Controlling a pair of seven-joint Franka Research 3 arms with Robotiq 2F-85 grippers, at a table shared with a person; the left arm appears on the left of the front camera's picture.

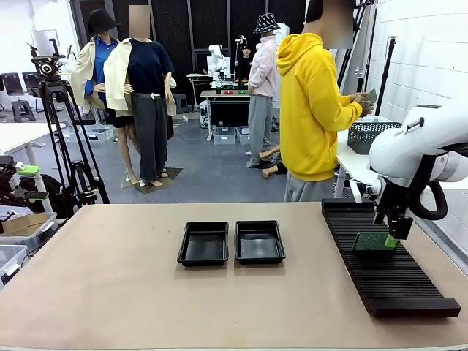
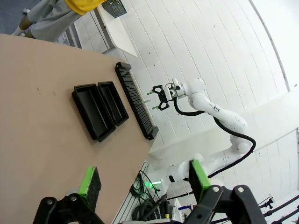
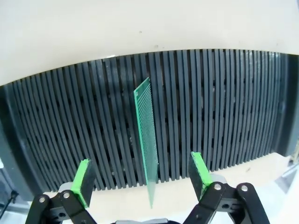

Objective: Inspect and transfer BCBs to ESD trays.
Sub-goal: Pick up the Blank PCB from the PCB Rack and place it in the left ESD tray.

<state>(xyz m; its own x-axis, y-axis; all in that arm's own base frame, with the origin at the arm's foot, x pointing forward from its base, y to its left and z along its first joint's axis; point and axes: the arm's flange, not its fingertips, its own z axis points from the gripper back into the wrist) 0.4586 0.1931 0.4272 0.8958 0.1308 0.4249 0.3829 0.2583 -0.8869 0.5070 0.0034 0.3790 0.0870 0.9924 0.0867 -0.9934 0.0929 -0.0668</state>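
A green BCB (image 3: 146,135) stands on edge in a slot of the long black ribbed rack (image 3: 224,107). My right gripper (image 3: 141,177) is open and straddles it, with both green pads (image 3: 198,170) clear of the board. The front view has this gripper (image 1: 390,235) just above the board (image 1: 373,241) on the rack (image 1: 387,281) at the right. Two empty black ESD trays (image 1: 205,243) (image 1: 259,241) lie side by side mid-table. My left gripper (image 2: 144,179) hangs open high over the table's left part, holding nothing. Off to its right lie the trays (image 2: 96,112).
A person in a yellow hoodie (image 1: 311,110) stands at the far right side, turned toward a white side table with a grey mesh basket (image 1: 373,135). A camera tripod (image 1: 62,139) and boxes stand beyond the table's left end.
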